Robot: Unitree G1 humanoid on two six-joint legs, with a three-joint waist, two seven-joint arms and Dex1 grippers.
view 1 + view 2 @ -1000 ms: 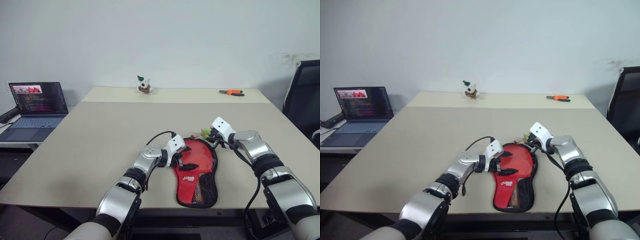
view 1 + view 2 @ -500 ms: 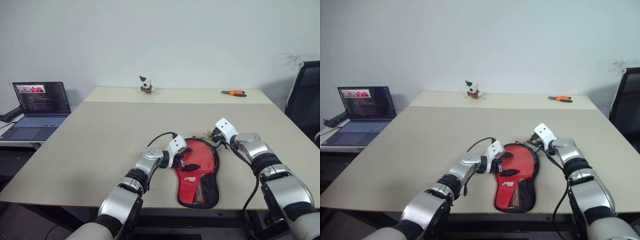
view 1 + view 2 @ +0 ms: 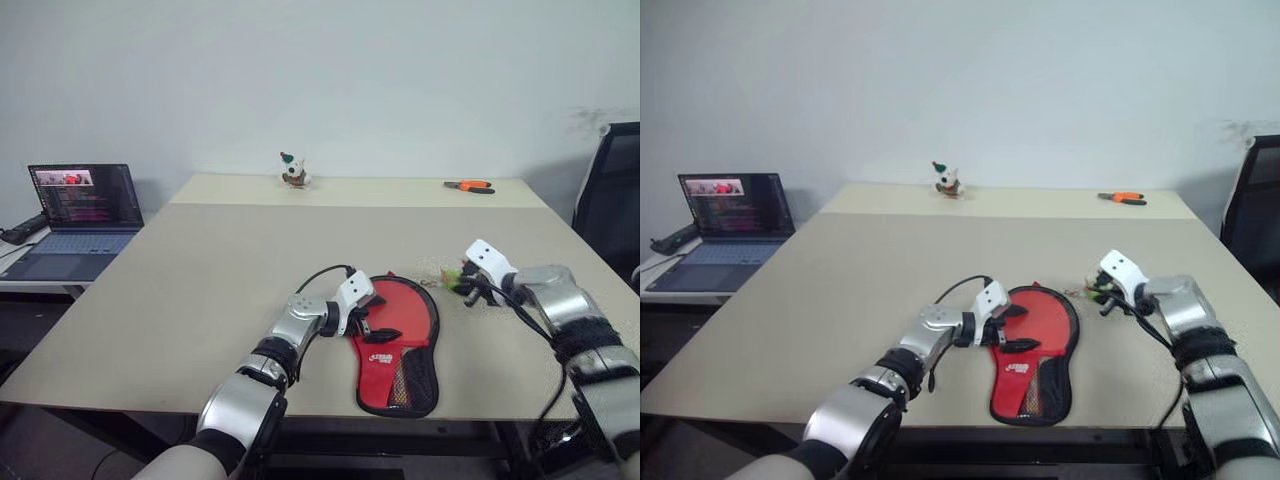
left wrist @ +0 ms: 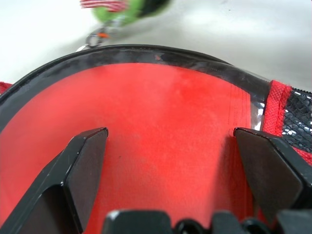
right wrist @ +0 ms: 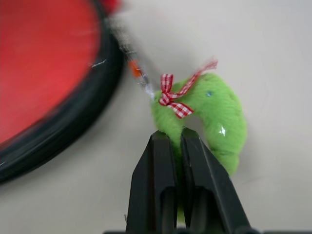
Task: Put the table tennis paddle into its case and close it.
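The right gripper (image 5: pixel 177 141) is seen pinched tight on the green zipper tag (image 5: pixel 214 114), a fuzzy green charm with a red-and-white checked bow, held just off the round end of the case (image 3: pixel 400 340). A thin chain is stretched from the tag back toward the case's black rim. In the head views the right gripper (image 3: pixel 468 290) is found just to the right of the case's rounded top, low over the table (image 3: pixel 200 280).

The left gripper (image 4: pixel 170 161) is held wide open, its two black fingers (image 4: pixel 85 161) spread over the red face of the case, nothing being clasped between them. It is placed at the left edge of the case (image 3: pixel 1035 345), near the round end.

The case is laid flat near the front edge of the table, red side up, black mesh and white lettering at its narrow end. The paddle itself can be made out through the case's clear window.

Further off, a laptop (image 3: pixel 75 215) is open on a side desk at the left, a small figurine (image 3: pixel 291 170) is stood at the far edge, and orange-handled pliers (image 3: pixel 468 185) are lying far right.
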